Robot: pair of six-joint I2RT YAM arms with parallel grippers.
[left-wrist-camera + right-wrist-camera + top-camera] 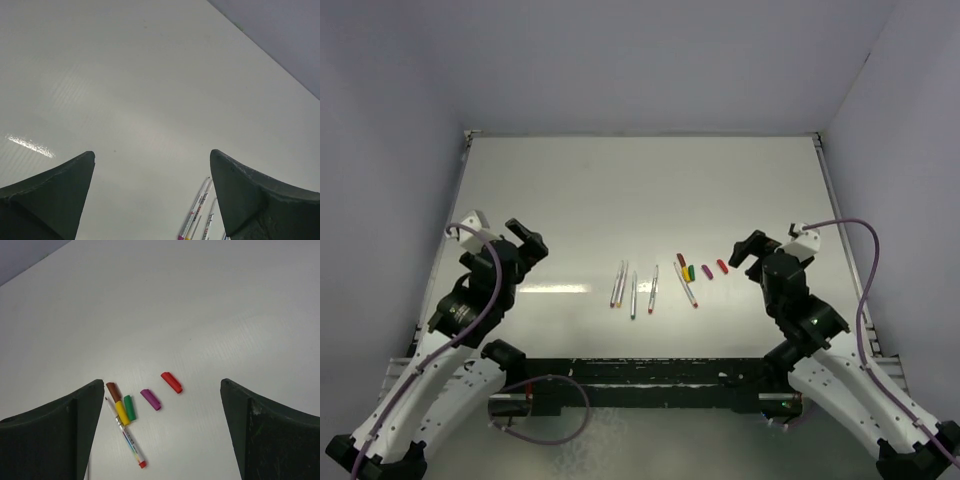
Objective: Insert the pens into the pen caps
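Several silver-grey pens (633,294) lie side by side in the middle of the white table; one more pen (686,285) lies to their right, beside the caps. In the right wrist view this pen (127,437) has a red end and touches the yellow cap (122,412). The dark red cap (113,391), green cap (129,407), magenta cap (150,399) and red cap (171,382) lie loose near it. My right gripper (162,382) is open and empty, hovering right of the caps. My left gripper (152,155) is open and empty, left of the pens (197,210).
The white table (620,190) is walled by grey panels at the back and sides. A raised rim (468,140) runs along its far and side edges. Purple cables (865,290) trail from both arms at the near edge.
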